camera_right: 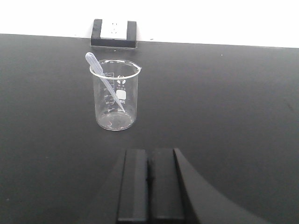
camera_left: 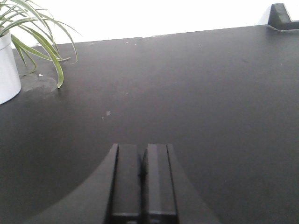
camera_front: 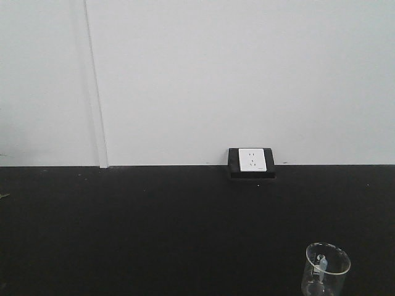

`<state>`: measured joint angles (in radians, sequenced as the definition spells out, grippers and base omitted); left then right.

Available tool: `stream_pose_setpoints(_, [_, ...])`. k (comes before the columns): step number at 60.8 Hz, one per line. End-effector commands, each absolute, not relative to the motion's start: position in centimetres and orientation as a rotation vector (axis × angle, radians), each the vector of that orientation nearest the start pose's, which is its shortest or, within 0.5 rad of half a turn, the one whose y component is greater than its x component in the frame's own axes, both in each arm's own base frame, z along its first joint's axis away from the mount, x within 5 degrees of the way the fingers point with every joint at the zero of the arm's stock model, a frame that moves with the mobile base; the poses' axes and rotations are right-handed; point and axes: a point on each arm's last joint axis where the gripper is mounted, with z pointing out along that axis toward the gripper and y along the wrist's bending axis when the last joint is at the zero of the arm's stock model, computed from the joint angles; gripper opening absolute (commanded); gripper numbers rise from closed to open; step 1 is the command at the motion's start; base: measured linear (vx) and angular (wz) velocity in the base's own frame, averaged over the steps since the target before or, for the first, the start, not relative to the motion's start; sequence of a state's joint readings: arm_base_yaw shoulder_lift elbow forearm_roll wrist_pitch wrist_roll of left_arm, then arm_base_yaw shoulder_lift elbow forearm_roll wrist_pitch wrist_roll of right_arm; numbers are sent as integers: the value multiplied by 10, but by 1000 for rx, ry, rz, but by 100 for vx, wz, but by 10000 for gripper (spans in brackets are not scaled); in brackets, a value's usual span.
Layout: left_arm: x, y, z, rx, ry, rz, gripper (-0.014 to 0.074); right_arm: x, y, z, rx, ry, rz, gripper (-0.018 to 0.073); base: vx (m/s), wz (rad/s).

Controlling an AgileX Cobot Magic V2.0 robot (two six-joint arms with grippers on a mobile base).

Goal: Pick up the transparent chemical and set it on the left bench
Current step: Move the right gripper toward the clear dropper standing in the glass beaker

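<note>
Wall (camera_front: 247, 74): plain white, it ran behind the whole scene, with a thin vertical seam at the left of the front view.
Bench (camera_front: 154, 228): a wide matte black top met the wall. No bins showed on it, so whether this was the left bench could not be told.
Potted plant (camera_left: 28, 32): green strap leaves in a white pot stood at the far left of the left wrist view, near the wall and well apart from the work.
Right tool (camera_right: 148, 156): it was clenched, fingers pressed flat together with nothing between them. It sat low over the bench, pointed just right of the beaker and not touching it. As a judgement, it had to spread and shift left before any grasp.
Left tool (camera_left: 141, 151): likewise clenched and empty, it faced bare bench, probably kept clear of the reach.
Wall socket (camera_front: 252, 160): a white plate in a black housing sat where bench met wall, behind the beaker.
Beaker (camera_right: 117, 95): clear glass, upright on the bench ahead of the right tool, its spout toward the right. It looked empty of liquid, and the task seemed not yet begun.
Dropper (camera_right: 100, 72): clear plastic, it leaned inside the beaker, bulb over the left rim, so a tilt in carrying might tip it out.
</note>
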<state>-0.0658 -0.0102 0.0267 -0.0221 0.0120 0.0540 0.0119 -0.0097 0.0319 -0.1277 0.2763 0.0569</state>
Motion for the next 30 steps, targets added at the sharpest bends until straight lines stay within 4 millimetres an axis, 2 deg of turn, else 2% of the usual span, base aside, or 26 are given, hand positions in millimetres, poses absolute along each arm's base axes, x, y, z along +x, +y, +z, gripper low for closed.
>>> stream_pose_setpoints(1, [55,-4,206,64,1429,-35,-3,56,-2,184,-48,1700,-71,-7,0,0])
stream_pose_setpoints(30, [55,-4,206,64,1429,-35,-3,56,-2,184,-48,1700,-71,-7,0,0])
